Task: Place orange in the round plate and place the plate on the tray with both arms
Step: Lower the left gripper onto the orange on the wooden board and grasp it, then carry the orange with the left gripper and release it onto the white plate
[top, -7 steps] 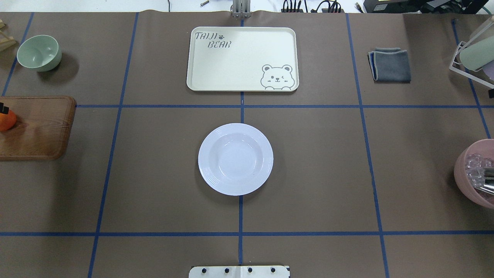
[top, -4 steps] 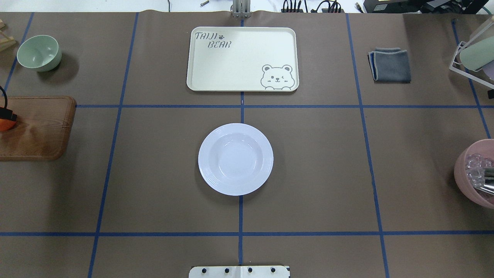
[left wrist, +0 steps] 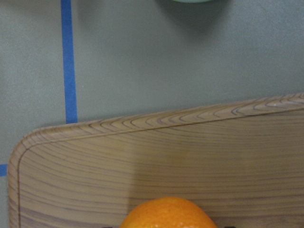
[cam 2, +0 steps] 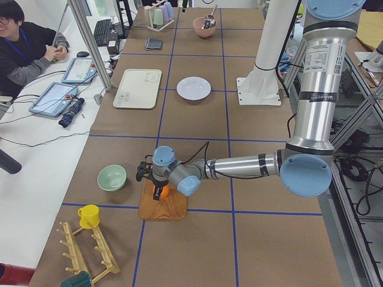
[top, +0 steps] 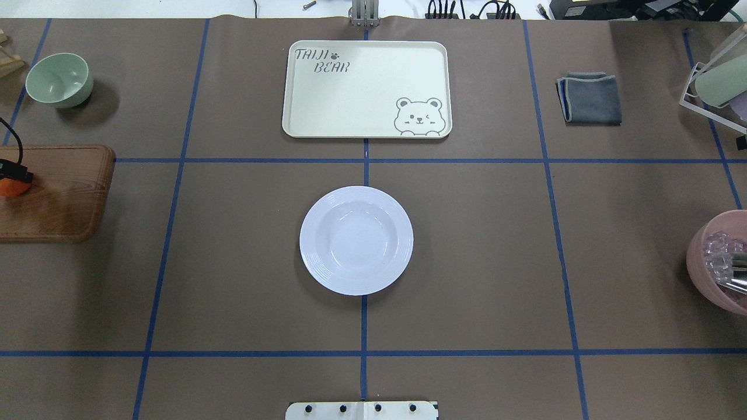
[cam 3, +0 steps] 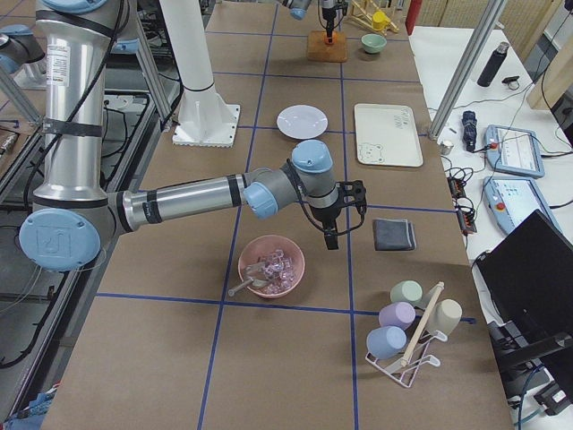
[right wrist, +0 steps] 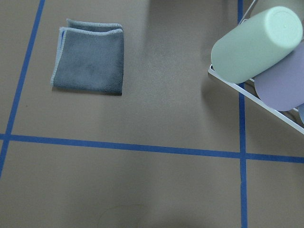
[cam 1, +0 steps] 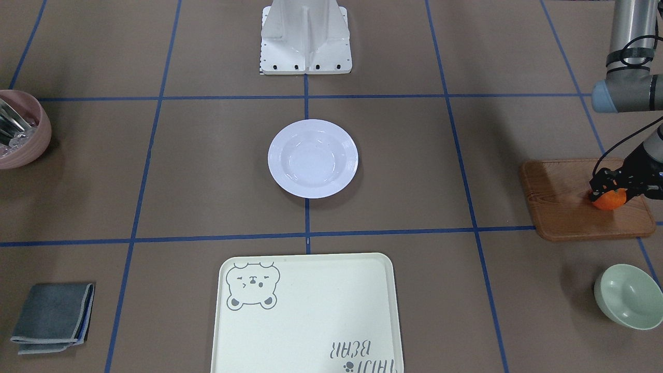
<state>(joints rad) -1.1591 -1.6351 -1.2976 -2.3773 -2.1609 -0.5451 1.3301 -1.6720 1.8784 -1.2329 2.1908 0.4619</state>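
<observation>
The orange (cam 1: 610, 200) is at the wooden board (cam 1: 585, 202), far out on my left side. My left gripper (cam 1: 611, 188) comes down over it, starting to close on the orange. In the overhead view the orange (top: 11, 188) peeks out under the black fingers at the left edge. In the left wrist view the orange (left wrist: 167, 214) fills the bottom centre. The white round plate (top: 356, 240) lies bare at mid-table. Beyond it lies the cream bear tray (top: 366, 88). My right gripper (cam 3: 331, 235) hangs over the table near the grey cloth; I cannot tell whether it is open or shut.
A pale green bowl (top: 59, 79) stands beyond the board. At the right are a folded grey cloth (top: 589, 97), a cup rack (top: 715, 84) and a pink bowl (top: 721, 262) holding clear pieces. A person (cam 2: 24, 42) sits at a side desk.
My left gripper has come in over the orange from the left edge and shifted a little right, and the orange has shifted with it. Plate and tray have not moved.
</observation>
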